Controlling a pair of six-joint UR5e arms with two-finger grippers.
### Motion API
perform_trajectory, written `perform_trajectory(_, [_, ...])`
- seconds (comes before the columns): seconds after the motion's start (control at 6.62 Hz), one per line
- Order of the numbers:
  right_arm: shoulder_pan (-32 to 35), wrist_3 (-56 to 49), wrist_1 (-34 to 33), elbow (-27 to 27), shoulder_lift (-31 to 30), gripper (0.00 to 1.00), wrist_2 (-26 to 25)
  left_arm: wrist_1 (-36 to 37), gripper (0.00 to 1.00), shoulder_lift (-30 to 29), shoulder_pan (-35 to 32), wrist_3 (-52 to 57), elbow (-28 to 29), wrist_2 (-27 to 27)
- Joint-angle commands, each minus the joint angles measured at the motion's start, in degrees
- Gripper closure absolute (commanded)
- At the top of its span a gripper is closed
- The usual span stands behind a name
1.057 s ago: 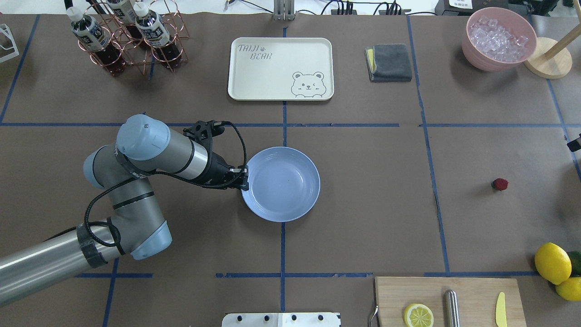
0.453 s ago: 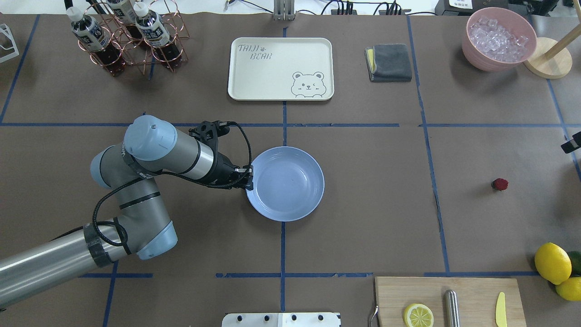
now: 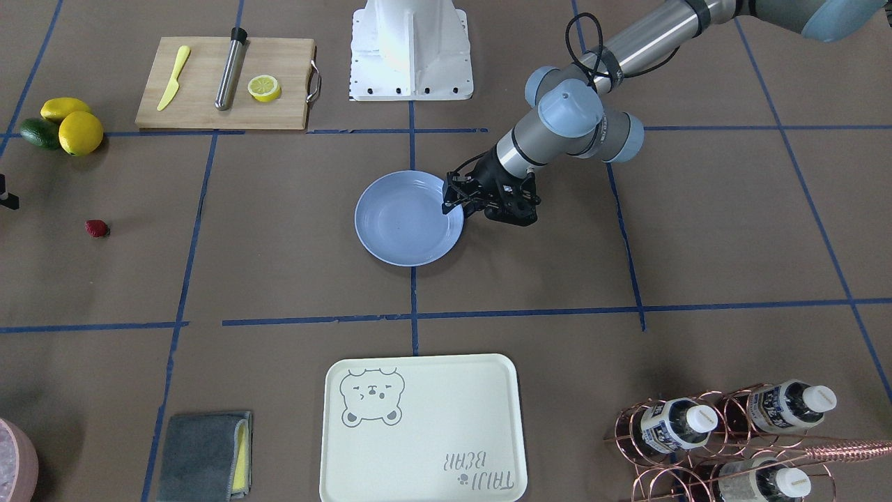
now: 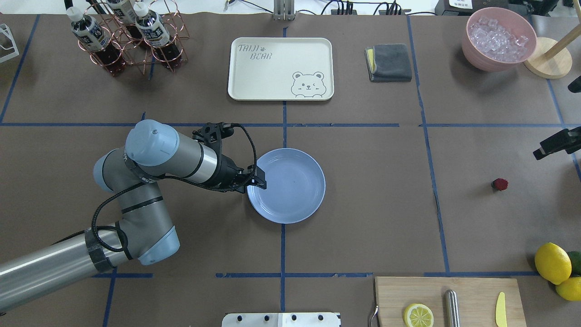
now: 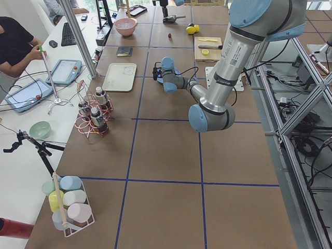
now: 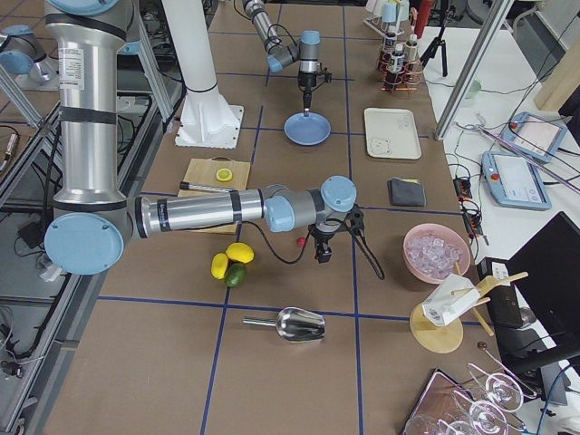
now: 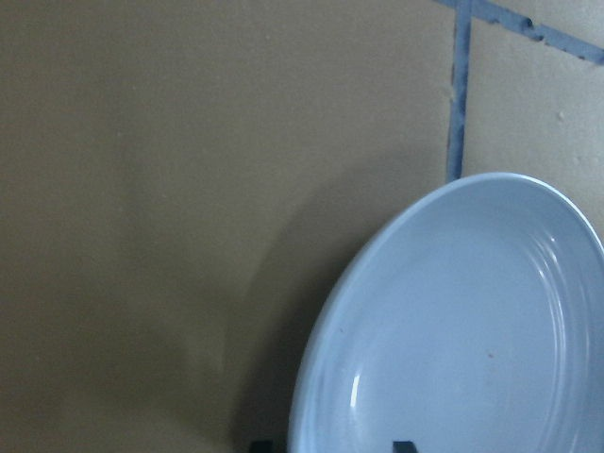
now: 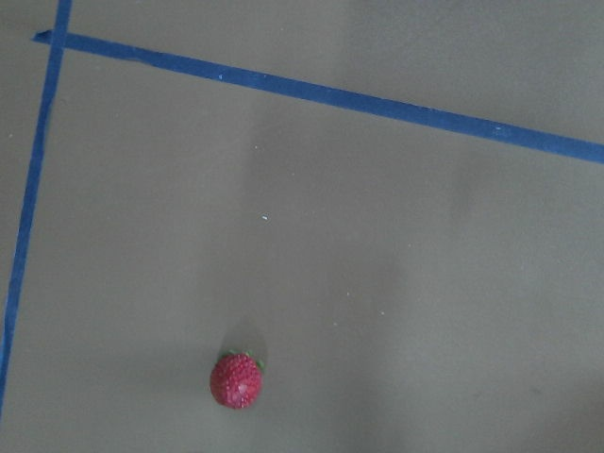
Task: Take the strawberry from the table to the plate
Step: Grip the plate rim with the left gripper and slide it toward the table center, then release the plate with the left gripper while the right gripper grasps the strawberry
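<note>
The big brown worktop (image 4: 363,204) has blue lines on it. The blue plate (image 4: 295,190) sits in its middle. The left claw (image 4: 257,180) is let loose, with one finger inside the plate's rim and one outside. The right claw (image 4: 551,145) pokes in at the right edge; I cannot tell how its fingers stand. The little red strawberry (image 4: 499,184) lies on the worktop near that edge, far from the plate.
</note>
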Motion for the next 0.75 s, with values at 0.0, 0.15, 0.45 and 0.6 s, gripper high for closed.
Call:
perform_trajectory(0.0, [-8.96,19.27,17.44,-3.0,-1.1,0.0,-7.6,0.15,0.29,0.0,0.05,-0.08,-1.22,0.03])
perform_trajectory(0.15, [-10.38,19.58,18.54,-3.37,-2.32,0.01,-7.96,0.15,0.28,0.0,0.05,-0.08,-1.31,0.11])
perform_trajectory(0.45, [-12.49,19.58,18.55,-4.16,-2.34,0.01,-8.4,0.15,0.27,0.0,0.05,-0.08,-1.48,0.11])
perform_trajectory(0.6, [-13.11,19.58,18.64,-4.16,-2.34,0.01,-8.49,0.15,0.27,0.09,0.05,-0.08,-1.66,0.11])
